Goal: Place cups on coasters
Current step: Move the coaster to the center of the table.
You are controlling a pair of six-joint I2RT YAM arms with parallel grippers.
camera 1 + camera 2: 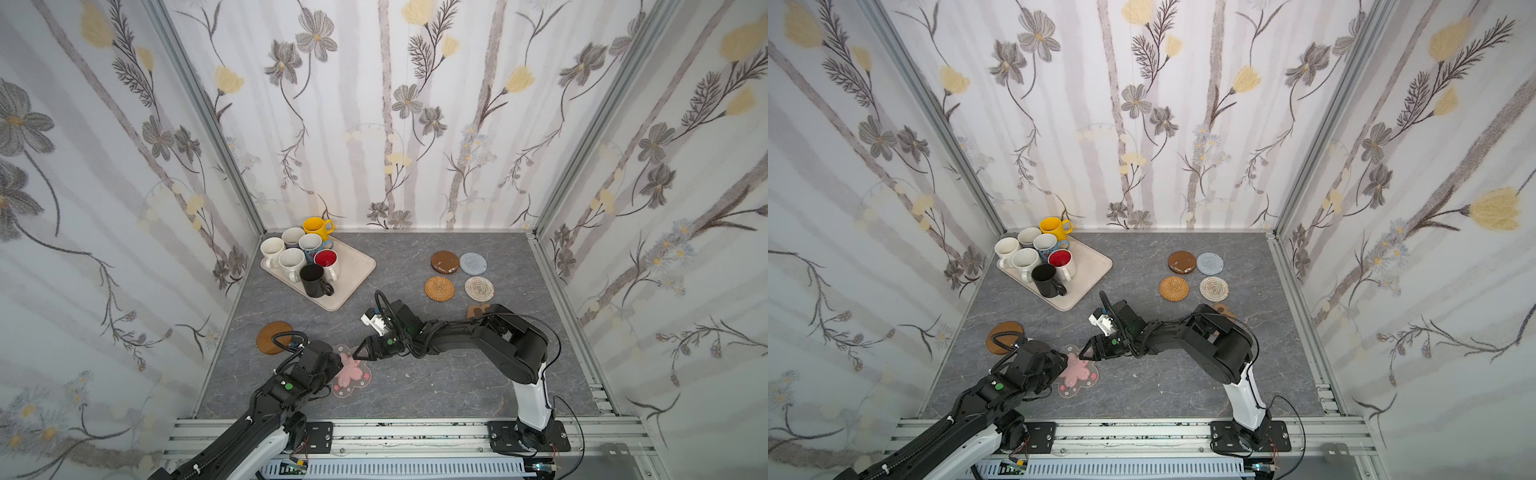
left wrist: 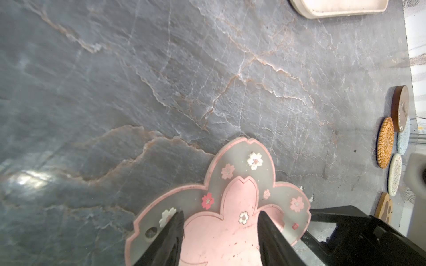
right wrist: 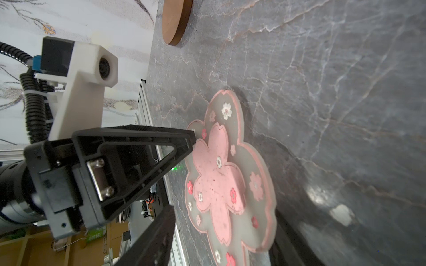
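Several cups stand bunched on the beige tray (image 1: pixel 355 266) at the back left, among them a yellow cup (image 1: pixel 316 227) and a black cup (image 1: pixel 313 279). The clear pink-flower coaster (image 1: pixel 353 374) lies at the front left. My left gripper (image 2: pixel 221 214) is open above it, both fingertips resting on its face. My right gripper (image 3: pixel 227 214) reaches in from the right, open, with the coaster's edge between its jaws and a gap at the upper finger (image 3: pixel 159 232). Further coasters lie at the back right: brown disc (image 1: pixel 445 262), grey (image 1: pixel 473 263), golden (image 1: pixel 439 288), beige (image 1: pixel 479 288).
A second brown disc coaster (image 1: pixel 272 337) lies left of the left wrist. The brown paw coaster (image 1: pixel 476 311) is half hidden behind the right arm. Flowered walls close the table on three sides, and a metal rail (image 1: pixel 415 432) runs along the front.
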